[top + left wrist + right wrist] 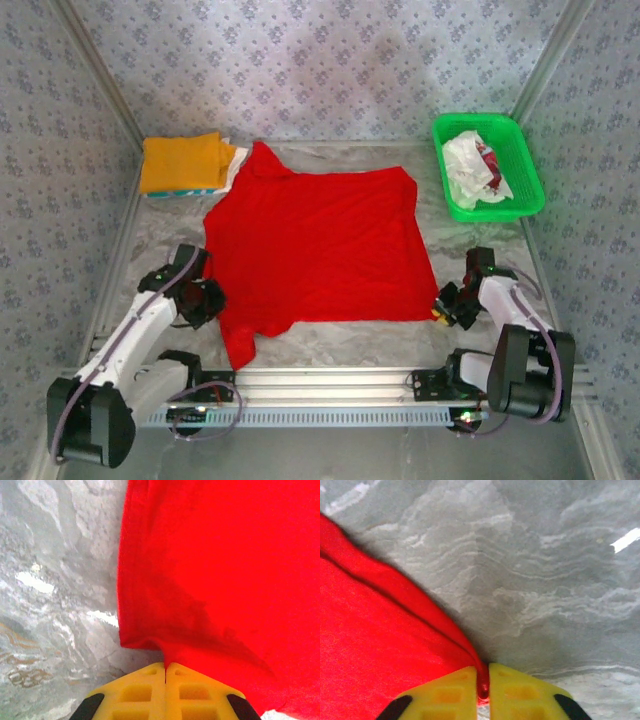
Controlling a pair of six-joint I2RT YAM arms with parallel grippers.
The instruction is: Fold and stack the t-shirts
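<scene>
Red shirt (pixel 315 245) spread flat mid-tabletop (pixel 330 345); my left gripper (pixel 165 667) is pinching its left side, I think, and my right gripper (pixel 483 681) is clamped on its near-right corner

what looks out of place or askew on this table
The red t-shirt lies spread but skewed, one sleeve trailing toward the near edge. A white tee sits crumpled in the green basket.
</scene>
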